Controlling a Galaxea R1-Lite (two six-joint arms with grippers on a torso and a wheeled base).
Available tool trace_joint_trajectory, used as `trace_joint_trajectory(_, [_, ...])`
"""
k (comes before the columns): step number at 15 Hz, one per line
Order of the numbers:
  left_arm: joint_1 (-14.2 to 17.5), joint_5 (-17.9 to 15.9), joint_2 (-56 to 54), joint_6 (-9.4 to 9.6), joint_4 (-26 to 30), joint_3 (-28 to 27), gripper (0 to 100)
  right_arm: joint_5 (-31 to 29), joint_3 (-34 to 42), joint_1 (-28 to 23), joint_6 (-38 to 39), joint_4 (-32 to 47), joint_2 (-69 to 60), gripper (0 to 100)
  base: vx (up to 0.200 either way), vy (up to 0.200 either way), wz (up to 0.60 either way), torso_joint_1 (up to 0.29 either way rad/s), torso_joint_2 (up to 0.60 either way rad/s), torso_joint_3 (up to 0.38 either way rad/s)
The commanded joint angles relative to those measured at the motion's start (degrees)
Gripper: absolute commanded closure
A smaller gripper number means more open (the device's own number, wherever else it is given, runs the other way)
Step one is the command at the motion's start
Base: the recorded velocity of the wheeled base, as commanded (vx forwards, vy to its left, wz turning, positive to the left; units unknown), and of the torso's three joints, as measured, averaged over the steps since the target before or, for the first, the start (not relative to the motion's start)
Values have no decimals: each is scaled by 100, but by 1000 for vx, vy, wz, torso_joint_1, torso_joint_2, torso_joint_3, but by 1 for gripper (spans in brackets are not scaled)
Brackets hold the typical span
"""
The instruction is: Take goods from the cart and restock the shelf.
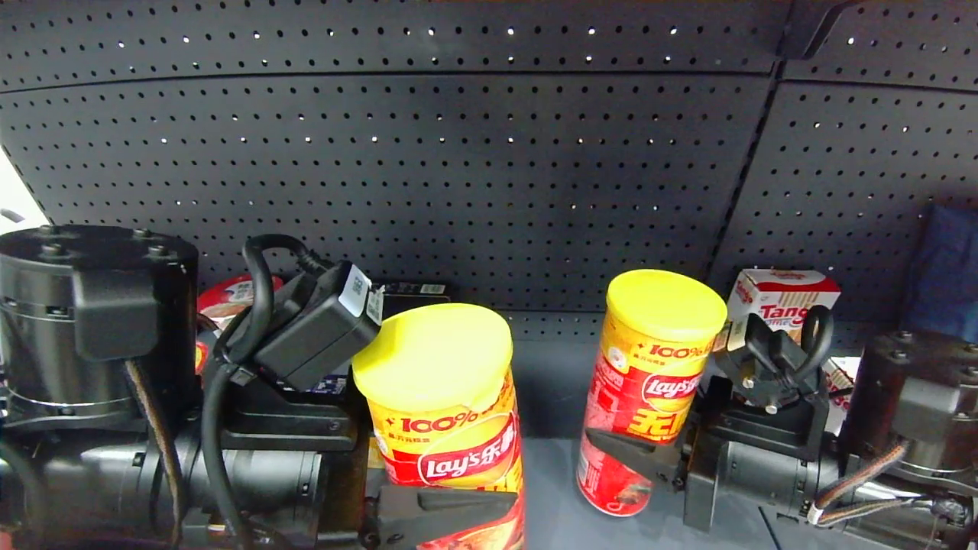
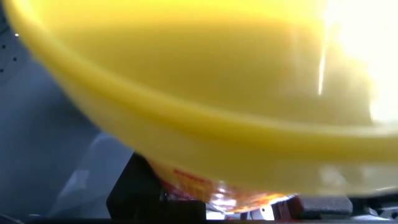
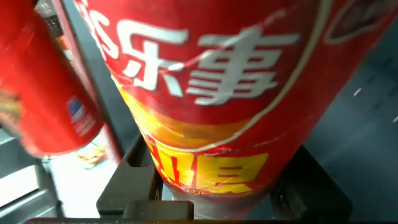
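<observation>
While left tool (image 1: 458, 496) clamps one can (image 1: 437, 367), right tool (image 1: 638, 452) clamps another (image 1: 663, 321).

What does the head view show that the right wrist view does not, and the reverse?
Head view: the yellow lid of the right can, a white box behind it, the pegboard wall. Right wrist view: large white letters on that can's side, close up. Both: the right can gripped in the right pincer, the left can beside it.

Head camera faces shelf (image 1: 550, 397); wrist cameras hug left can (image 2: 199, 93), right can (image 3: 211, 93)
</observation>
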Motion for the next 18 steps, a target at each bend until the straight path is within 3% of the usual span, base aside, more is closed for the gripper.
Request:
trace_joint_trajectory(1, [-10, 41, 24, 1, -6, -29, 100, 1, 187, 16, 20, -46, 6, 100, 0, 0, 0, 0, 0, 0])
trace_joint_trajectory(3, [-10, 85, 33, 1, -6, -47, 100, 1, 266, 43, 29, -143, 50, 100, 0, 0, 0, 0, 0, 0])
trace_joint_trajectory(7, [-1, 208, 59, -7, -6, -108, 100, 19, 556, 25, 55, -1066, 639, 100, 0, 0, 0, 0, 0, 0])
trace_joint_trajectory(15, [8, 279, 86, -7, -6, -100, 100, 63, 837, -10, 38, -1321, 850, 100, 0, 0, 0, 0, 0, 0])
trace_joint_trajectory(16, [8, 279, 77, -7, -6, -108, 100, 54, 855, -10, 55, -1365, 841, 0, 0, 0, 0, 0, 0, 0])
trace_joint_trajectory(18, [8, 279, 77, -7, -6, -100, 100, 54, 846, -19, 46, -1391, 815, 0, 0, 0, 0, 0, 0, 0])
